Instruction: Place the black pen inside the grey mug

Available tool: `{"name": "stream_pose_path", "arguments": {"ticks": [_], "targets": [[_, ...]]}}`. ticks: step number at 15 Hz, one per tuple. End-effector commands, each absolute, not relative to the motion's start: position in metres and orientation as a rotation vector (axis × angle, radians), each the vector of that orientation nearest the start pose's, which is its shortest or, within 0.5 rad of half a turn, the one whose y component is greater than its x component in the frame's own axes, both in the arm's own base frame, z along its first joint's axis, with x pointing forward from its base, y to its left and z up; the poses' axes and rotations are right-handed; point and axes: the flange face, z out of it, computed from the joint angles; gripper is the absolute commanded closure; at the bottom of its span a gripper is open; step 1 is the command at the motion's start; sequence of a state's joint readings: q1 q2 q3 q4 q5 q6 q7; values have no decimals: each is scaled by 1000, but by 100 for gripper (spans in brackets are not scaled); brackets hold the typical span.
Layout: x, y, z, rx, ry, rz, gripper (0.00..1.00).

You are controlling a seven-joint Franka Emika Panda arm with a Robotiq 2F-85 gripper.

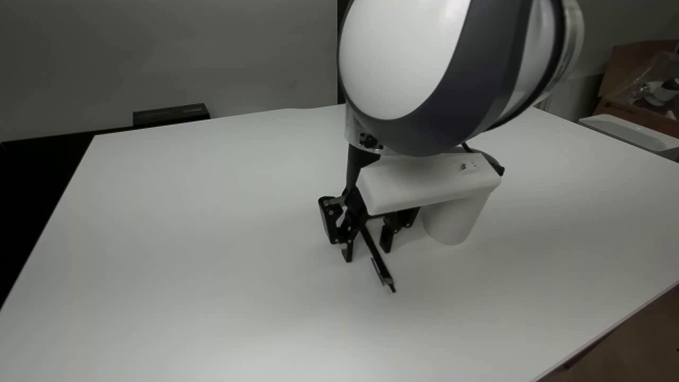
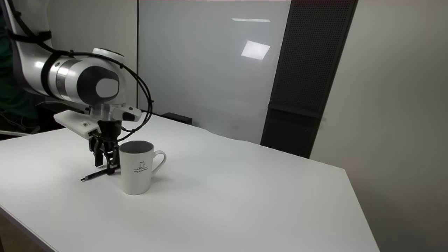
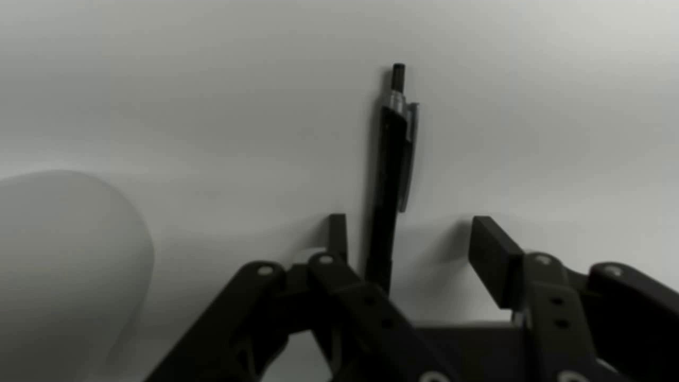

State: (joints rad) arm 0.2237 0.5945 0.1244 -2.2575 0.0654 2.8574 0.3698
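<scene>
The black pen lies flat on the white table in both exterior views (image 1: 380, 261) (image 2: 95, 174) and in the wrist view (image 3: 391, 159), its clip and metal end pointing away from my gripper. My gripper (image 1: 367, 250) is low over the table, also in an exterior view (image 2: 104, 168). In the wrist view my fingers (image 3: 408, 239) are open on either side of the pen, with gaps to both; the left finger is nearer. The pen's other end is hidden under the gripper. The light grey mug (image 2: 134, 175) stands upright beside the gripper, handle facing away; it also shows partly (image 1: 453, 223) (image 3: 69, 254).
The mug is close to the gripper's side, left in the wrist view. A dark box (image 1: 171, 114) sits behind the table's far edge. A white tray-like object (image 1: 631, 131) and a cardboard box (image 1: 636, 69) are beyond the table. A cable (image 2: 148, 101) loops off the arm above the mug.
</scene>
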Motion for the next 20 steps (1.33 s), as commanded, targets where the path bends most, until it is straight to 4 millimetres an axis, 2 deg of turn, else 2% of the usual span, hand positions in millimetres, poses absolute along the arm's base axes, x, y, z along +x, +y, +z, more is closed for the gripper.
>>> {"name": "stream_pose_path", "arguments": {"ticks": [1,5,6,9,11,12,16,20], "targets": [[499,181,103,-3062,170,13,67],[499,179,106,-3085,174,4,95],[499,178,106,-3090,175,9,99],[497,175,120,-3110,196,17,97],[497,171,141,-3143,193,8,97],[497,169,153,-3163,187,9,97],[497,168,231,-3280,127,33,97],[485,169,308,-3324,104,176,97]]}}
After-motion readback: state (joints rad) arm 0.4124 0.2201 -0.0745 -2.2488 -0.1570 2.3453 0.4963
